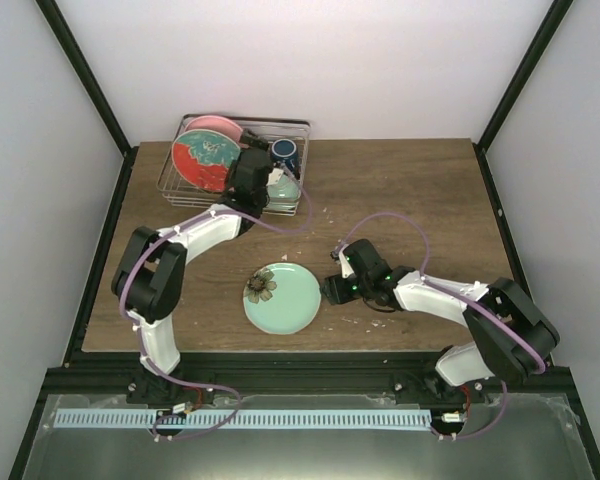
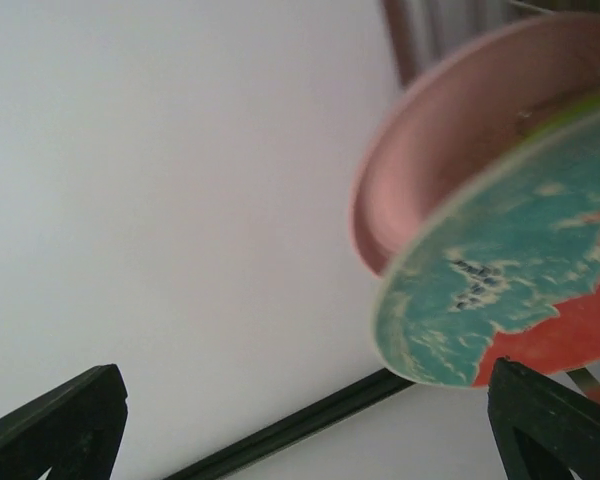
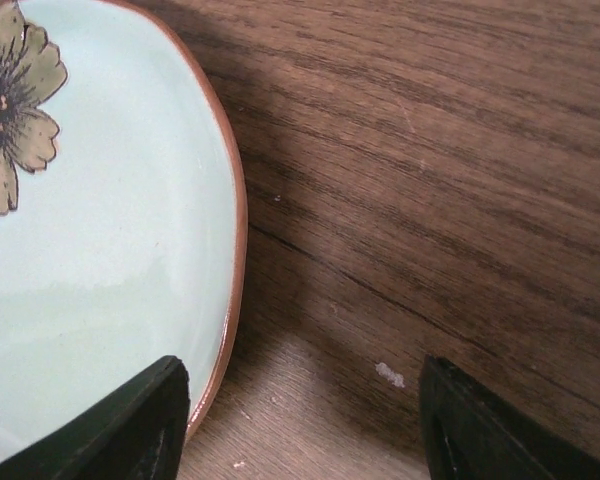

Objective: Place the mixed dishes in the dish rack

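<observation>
Pale green flower plate [image 1: 283,300] lies flat on the counter [image 1: 410,190] around 6 o'clock. The dish rack [image 1: 292,128] at 11 holds the red-and-teal plate [image 1: 202,160], pink plate [image 1: 216,124] and blue cup [image 1: 285,156]. Right fingers [image 3: 500,430] are spread wide, straddling the green plate's 3 o'clock rim and gripping nothing. Left fingers [image 2: 60,425] at the rack gape empty too.
</observation>
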